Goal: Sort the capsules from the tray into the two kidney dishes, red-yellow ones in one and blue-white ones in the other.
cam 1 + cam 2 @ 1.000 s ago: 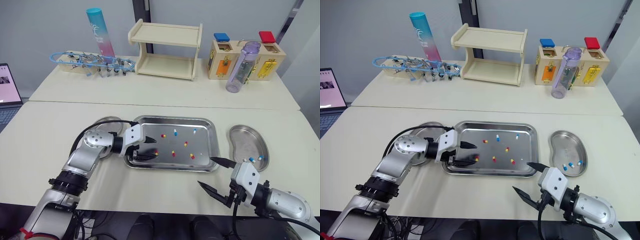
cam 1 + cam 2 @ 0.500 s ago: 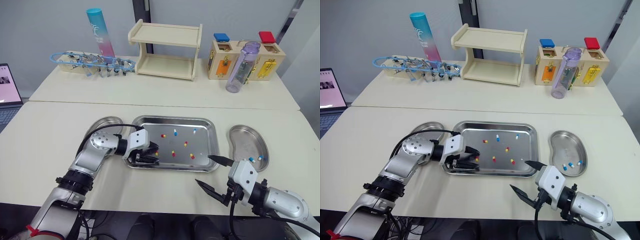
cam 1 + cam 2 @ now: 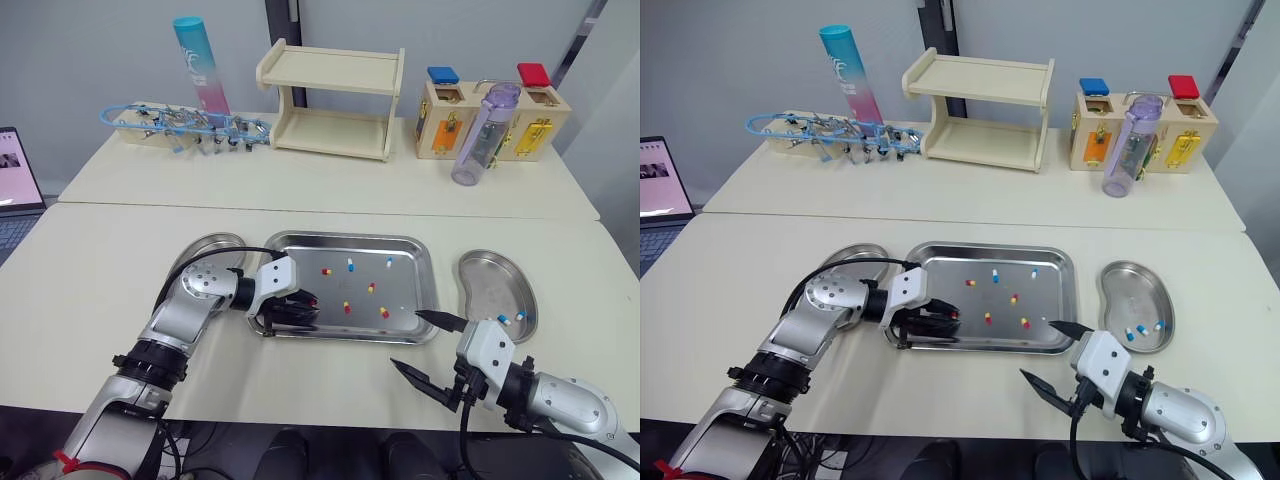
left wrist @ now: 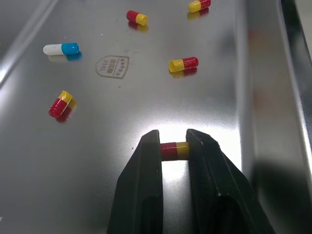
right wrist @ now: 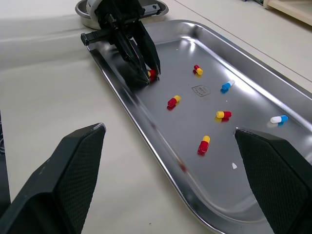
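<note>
- A red-yellow capsule (image 4: 174, 150) sits clamped crosswise between the two black fingers (image 4: 146, 185) of the left gripper (image 3: 305, 306). It is down at the floor of the rectangular stainless-steel tray (image 3: 345, 238), in the tray's left half toward the near edge. We cannot tell whether the capsule rests on the metal or clears it.
- Around it, we count four loose red-yellow capsules (image 3: 347, 306) and two loose blue-white capsules (image 3: 351, 265). They are scattered apart from one another across the middle and right of the tray.
- The right kidney-shaped steel dish (image 3: 490, 280) lies just beside the tray's right edge. It holds a few dished blue-white capsules (image 3: 1143, 329) grouped at its near end.
- The left kidney-shaped steel dish (image 3: 210, 245) lies just beside the tray's left edge, partly behind the left arm. We cannot make out what it holds.
- The right gripper (image 3: 408, 340) hovers over the cream table (image 3: 90, 280) by the tray's near right corner. Its fingers are spread wide with nothing between them.
- At the back of the table we see a pale wooden two-tier shelf (image 3: 333, 100), a translucent purple water bottle (image 3: 480, 135) and a wooden latch box with blue and red caps (image 3: 530, 125).
</note>
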You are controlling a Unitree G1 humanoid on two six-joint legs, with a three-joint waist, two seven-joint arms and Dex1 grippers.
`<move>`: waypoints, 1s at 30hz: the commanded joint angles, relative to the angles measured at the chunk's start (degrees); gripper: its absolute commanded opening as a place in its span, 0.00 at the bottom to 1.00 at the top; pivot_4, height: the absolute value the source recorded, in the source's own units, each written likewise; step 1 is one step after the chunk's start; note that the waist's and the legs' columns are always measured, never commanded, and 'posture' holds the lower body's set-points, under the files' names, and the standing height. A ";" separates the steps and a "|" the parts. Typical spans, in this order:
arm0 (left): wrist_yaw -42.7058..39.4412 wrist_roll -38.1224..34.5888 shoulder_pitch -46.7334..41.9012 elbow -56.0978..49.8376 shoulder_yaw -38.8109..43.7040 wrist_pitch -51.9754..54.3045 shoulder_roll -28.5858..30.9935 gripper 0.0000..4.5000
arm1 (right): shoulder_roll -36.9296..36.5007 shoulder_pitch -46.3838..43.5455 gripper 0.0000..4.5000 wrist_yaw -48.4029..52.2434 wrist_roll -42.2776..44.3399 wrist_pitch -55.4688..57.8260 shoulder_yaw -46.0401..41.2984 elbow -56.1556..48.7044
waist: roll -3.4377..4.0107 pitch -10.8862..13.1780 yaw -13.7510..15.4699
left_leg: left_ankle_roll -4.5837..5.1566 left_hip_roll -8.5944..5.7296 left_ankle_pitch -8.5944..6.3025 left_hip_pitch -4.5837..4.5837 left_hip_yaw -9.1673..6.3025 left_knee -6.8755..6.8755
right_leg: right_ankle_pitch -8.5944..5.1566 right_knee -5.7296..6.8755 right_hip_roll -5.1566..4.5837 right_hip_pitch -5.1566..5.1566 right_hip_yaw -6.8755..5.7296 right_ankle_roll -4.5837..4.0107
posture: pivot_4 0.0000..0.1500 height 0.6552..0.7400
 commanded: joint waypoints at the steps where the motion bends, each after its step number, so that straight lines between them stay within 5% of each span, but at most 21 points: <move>1: 1.77 -5.22 0.47 -6.90 6.71 5.09 2.24 0.09 | -0.66 -1.98 1.00 1.02 0.97 -0.24 0.42 -0.52 | 0.00 0.00 -0.16 | 0.00 0.00 0.00 0.01 0.00 0.00 | 0.00 0.00 0.00 0.00 0.00 0.00 | 1.00 1.00; 11: 14.82 -12.50 13.08 -15.33 29.03 18.87 10.19 0.09 | 1.43 -16.56 1.00 5.18 2.62 0.63 6.90 7.01 | 0.01 0.00 -1.35 | 0.00 0.03 0.00 0.05 -0.03 -0.01 | 0.00 0.02 0.01 0.00 0.00 0.00 | 1.00 1.00; 22: 25.25 -12.09 21.19 -15.23 34.62 18.75 7.81 0.09 | 4.20 -23.38 1.00 6.92 1.81 -1.83 10.80 12.75 | -0.01 -0.01 -0.69 | 0.00 0.02 0.00 0.02 -0.06 -0.02 | 0.00 0.00 -0.02 -0.03 -0.02 0.00 | 1.00 1.00; 30: 27.24 -16.34 22.13 -16.10 37.71 19.60 6.43 0.67 | 3.41 -22.65 1.00 7.81 1.78 -3.57 10.41 13.87 | -0.01 -0.01 -0.91 | 0.00 0.03 0.00 0.03 -0.05 -0.02 | 0.00 0.01 -0.02 -0.04 -0.01 -0.01 | 1.00 1.00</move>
